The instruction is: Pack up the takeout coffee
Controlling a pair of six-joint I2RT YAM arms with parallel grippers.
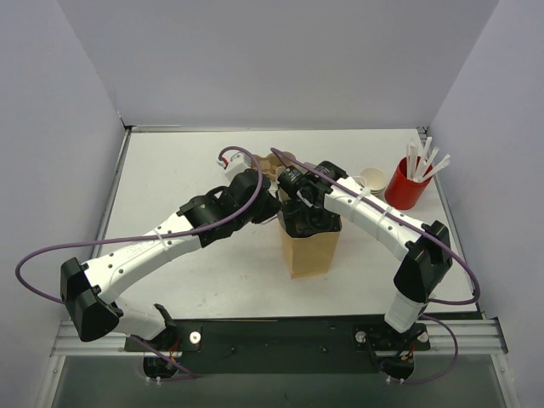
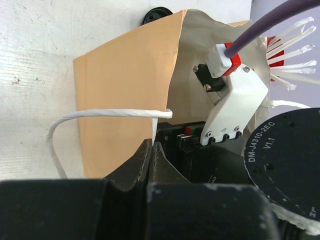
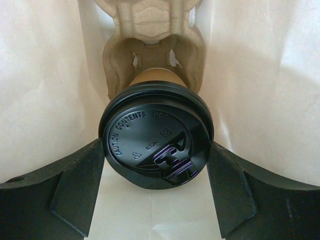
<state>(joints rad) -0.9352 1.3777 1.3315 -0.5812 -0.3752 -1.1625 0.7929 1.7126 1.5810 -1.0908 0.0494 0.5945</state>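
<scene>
**Coffee held inside the bag**

The right hand (image 3: 156,152) reaches down into the open paper bag (image 1: 310,253), which stands on the desk (image 1: 195,161). Its two fingers press against opposite sides of the black lid of the takeout coffee (image 3: 150,132), gripping it. The cup's base sits in a moulded pulp carrier (image 3: 150,20) at the bottom of the bag. The left hand (image 2: 151,152) is closed on the bag's rim, beside the white twisted handle (image 2: 100,114).
</scene>
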